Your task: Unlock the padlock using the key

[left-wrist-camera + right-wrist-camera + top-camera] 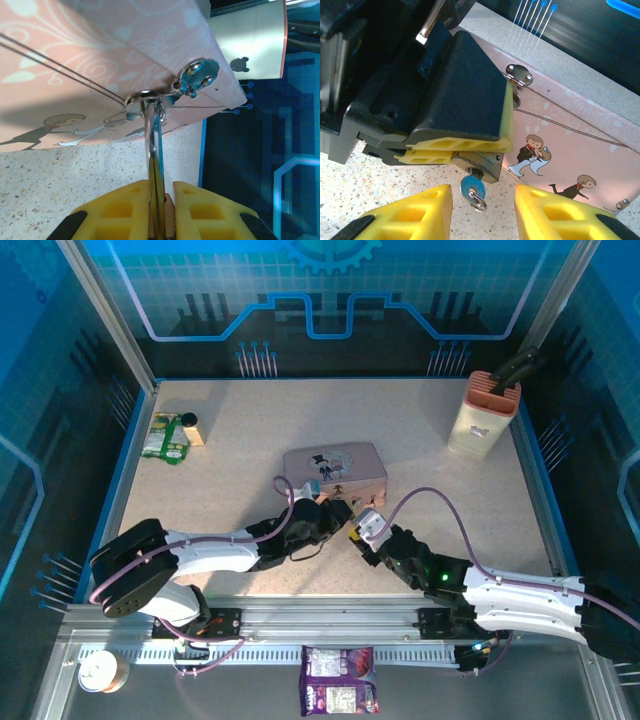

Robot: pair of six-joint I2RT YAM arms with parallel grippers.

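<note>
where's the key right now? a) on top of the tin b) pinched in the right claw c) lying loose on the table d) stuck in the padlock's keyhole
d: in the right wrist view the key sits in the padlock, with the right claw open on either side of it.

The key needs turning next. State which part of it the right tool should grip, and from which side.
Grip the key by its flat round head, the sole part sticking out of the padlock, whose body the left tool clamps. Come from the keyhole end, along the shaft; the open right tool straddles it.
</note>
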